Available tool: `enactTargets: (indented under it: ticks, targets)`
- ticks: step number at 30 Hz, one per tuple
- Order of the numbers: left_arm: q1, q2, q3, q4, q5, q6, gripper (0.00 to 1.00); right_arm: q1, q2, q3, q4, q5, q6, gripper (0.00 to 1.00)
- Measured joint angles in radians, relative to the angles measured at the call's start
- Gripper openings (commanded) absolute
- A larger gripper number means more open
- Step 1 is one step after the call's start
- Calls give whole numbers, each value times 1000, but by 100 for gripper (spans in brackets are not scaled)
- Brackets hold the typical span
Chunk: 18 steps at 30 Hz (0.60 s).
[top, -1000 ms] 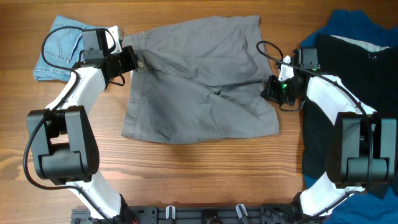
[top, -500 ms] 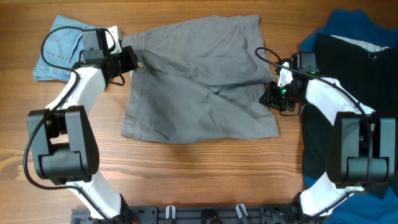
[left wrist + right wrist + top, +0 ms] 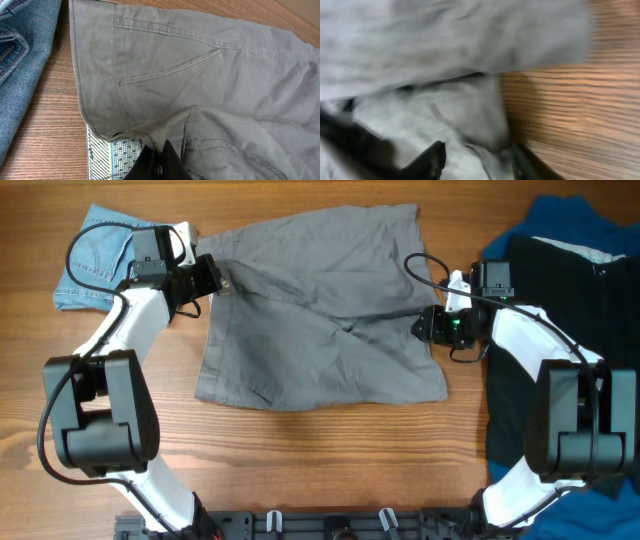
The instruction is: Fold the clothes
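Note:
The grey shorts [image 3: 320,310] lie spread and rumpled on the wooden table, waistband at the left, legs toward the right. My left gripper [image 3: 212,277] is shut on the waistband edge; the left wrist view shows its fingers [image 3: 161,159] pinching the grey cloth [image 3: 200,75] beside a patterned inner lining, with the welt pocket above. My right gripper [image 3: 428,326] is at the shorts' right edge. In the blurred right wrist view its fingers [image 3: 477,157] are open with grey fabric [image 3: 445,50] between and under them.
Small light-blue denim shorts [image 3: 95,265] lie at the back left, touching the grey waistband corner. Black and royal-blue garments [image 3: 570,290] are piled at the right under my right arm. Bare wood [image 3: 320,460] lies in front of the shorts.
My right gripper has stayed at the shorts' right edge. The left arm and the shorts have stayed where they were.

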Motion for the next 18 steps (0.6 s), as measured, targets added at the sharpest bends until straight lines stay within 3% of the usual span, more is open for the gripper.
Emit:
enactTargets:
  ticks: [3,4,11,18]
  targets:
    - [0,0,0,0,0,0,4,0,0,0,-1,-64,-19,6]
    - [0,0,0,0,-1,0,4,0,0,0,-1,-77,-23,4]
    - [0,0,0,0,-3,0,4,0,-1,18,-34,-134,-14,4]
    - [0,0,0,0,-3,0,4,0,-9,36,-36,-74,304,4]
